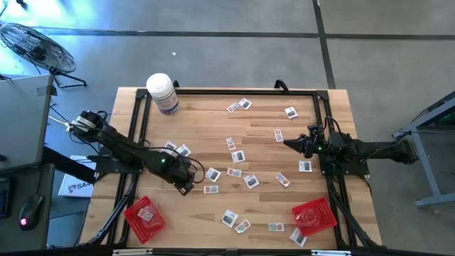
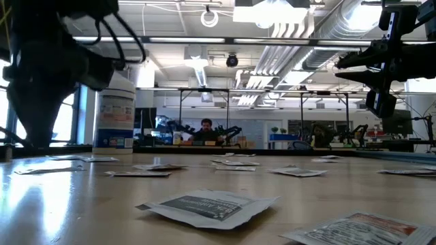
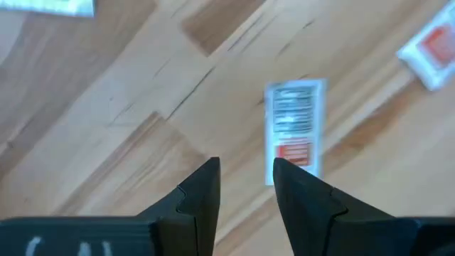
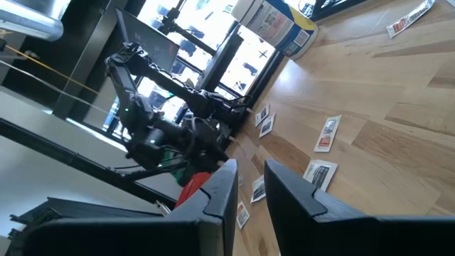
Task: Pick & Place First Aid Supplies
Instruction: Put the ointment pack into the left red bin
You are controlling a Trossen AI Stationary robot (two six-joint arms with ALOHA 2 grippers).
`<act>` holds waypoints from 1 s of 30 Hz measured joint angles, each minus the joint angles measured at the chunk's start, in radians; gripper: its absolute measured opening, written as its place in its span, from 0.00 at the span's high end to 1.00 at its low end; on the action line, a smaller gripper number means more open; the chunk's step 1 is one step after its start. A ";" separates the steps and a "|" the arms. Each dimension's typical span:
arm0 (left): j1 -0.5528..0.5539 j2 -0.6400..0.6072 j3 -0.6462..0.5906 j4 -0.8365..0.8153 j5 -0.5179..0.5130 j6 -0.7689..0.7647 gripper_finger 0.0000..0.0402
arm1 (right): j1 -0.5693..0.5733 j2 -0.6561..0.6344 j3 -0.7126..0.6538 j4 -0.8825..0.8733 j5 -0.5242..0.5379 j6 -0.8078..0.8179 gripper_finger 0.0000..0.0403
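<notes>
Several small white packets with dark and red print lie flat and scattered over the wooden table (image 1: 234, 173); in the low view one lies close by (image 2: 208, 206). My left gripper (image 1: 186, 187) (image 3: 245, 178) is open, pointing down over bare wood. One packet (image 3: 295, 128) (image 1: 211, 189) lies just beside it, its near end hidden behind one finger. My right gripper (image 1: 290, 142) (image 4: 250, 181) hangs above the table's right side, open by a narrow gap and holding nothing. A red tray (image 1: 135, 213) at the near left corner holds a packet (image 1: 146, 214).
A second red tray (image 1: 323, 210) sits at the near right corner, with a packet (image 1: 297, 237) beside it. A large white bottle (image 1: 162, 92) stands at the far left of the table. A black frame (image 1: 213, 91) runs along the table's edges. A person sits in the room beyond.
</notes>
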 joint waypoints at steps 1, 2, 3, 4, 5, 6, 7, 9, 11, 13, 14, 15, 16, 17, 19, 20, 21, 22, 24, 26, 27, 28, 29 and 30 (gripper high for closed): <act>-0.001 0.000 0.009 -0.003 -0.017 0.002 0.68 | 0.000 0.000 0.000 0.000 0.000 0.000 0.84; -0.008 0.000 0.016 0.006 -0.037 0.013 0.68 | 0.000 0.000 0.000 0.000 0.000 0.000 0.84; -0.013 0.000 0.021 0.033 -0.054 0.029 0.68 | 0.000 0.000 0.000 0.000 0.000 0.000 0.84; -0.015 0.000 0.025 0.065 -0.072 0.054 0.68 | 0.000 0.000 0.000 0.000 0.000 0.000 0.84; -0.020 0.000 0.025 0.093 -0.083 0.083 0.68 | 0.000 0.000 0.000 0.000 0.000 0.000 0.84; -0.023 0.000 0.025 0.111 -0.092 0.110 0.68 | 0.000 0.000 0.000 0.000 0.000 0.000 0.84; -0.027 0.000 0.024 0.124 -0.109 0.131 0.68 | 0.000 0.000 0.000 0.000 0.000 0.000 0.84; -0.027 0.000 0.024 0.148 -0.137 0.163 0.68 | 0.000 0.000 0.000 0.000 0.000 0.000 0.84; -0.024 0.000 0.023 0.146 -0.149 0.214 0.68 | 0.000 0.000 0.000 0.000 0.000 0.000 0.84; -0.023 0.000 0.017 0.149 -0.152 0.274 0.68 | 0.000 0.000 0.000 0.000 0.000 0.000 0.84; -0.023 0.000 0.010 0.151 -0.151 0.306 0.68 | 0.000 0.000 0.000 0.000 0.000 0.000 0.84; -0.023 0.000 0.002 0.151 -0.144 0.343 0.68 | 0.000 0.000 0.000 0.000 0.000 0.000 0.84; -0.018 0.000 -0.007 0.155 -0.130 0.392 0.68 | 0.000 0.000 0.000 0.000 0.000 0.000 0.84; -0.014 0.000 -0.019 0.169 -0.113 0.445 0.68 | 0.000 0.000 0.000 0.000 0.000 0.000 0.84; -0.005 0.000 -0.049 0.221 -0.062 0.557 0.68 | 0.000 0.000 0.000 0.000 0.000 0.000 0.84; 0.002 0.000 -0.067 0.244 -0.038 0.614 0.68 | 0.000 0.000 0.000 0.000 0.000 0.000 0.84; 0.008 0.000 -0.081 0.260 -0.018 0.663 0.68 | 0.000 0.000 0.000 0.000 0.000 0.000 0.84; 0.015 0.000 -0.091 0.270 -0.001 0.703 0.68 | 0.000 0.000 0.000 0.000 0.000 0.000 0.84; 0.036 0.000 -0.098 0.271 0.002 0.741 0.68 | 0.000 0.000 0.000 0.000 0.000 0.000 0.84; 0.061 0.000 -0.100 0.270 -0.012 0.754 0.68 | 0.000 0.000 0.000 0.000 0.000 0.000 0.84; 0.074 0.000 -0.100 0.274 -0.022 0.761 0.68 | 0.000 0.000 0.000 0.000 0.000 0.000 0.84; 0.085 0.000 -0.100 0.282 -0.027 0.772 0.68 | 0.000 0.000 0.000 0.000 0.000 0.000 0.84; 0.095 0.000 -0.100 0.290 -0.028 0.782 0.68 | 0.000 0.000 0.000 0.000 0.000 0.000 0.84; 0.104 0.001 -0.101 0.295 -0.028 0.793 0.68 | 0.000 0.000 0.000 0.000 0.000 0.000 0.84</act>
